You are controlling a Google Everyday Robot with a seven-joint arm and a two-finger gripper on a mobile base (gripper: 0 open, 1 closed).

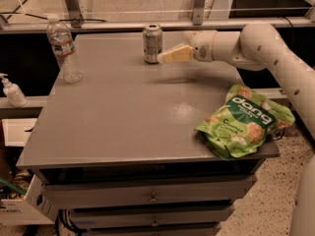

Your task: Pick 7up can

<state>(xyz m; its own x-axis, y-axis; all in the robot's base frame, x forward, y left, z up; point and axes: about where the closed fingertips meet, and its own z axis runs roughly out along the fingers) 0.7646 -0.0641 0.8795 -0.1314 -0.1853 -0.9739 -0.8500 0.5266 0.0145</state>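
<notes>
7up can (152, 43) upright, gripper (166, 57) just beside it, arm (256, 42) horizontal

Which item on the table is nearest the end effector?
The can, right beside the end effector; the bottle stands far left, the bag lies front right.

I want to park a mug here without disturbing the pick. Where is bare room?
The widest bare patch of table is the centre and front left, bordered by the water bottle at back left and the snack bag at front right. Back centre is crowded: the tool sits beside the 7up can, its arm reaching in from the right.
</notes>
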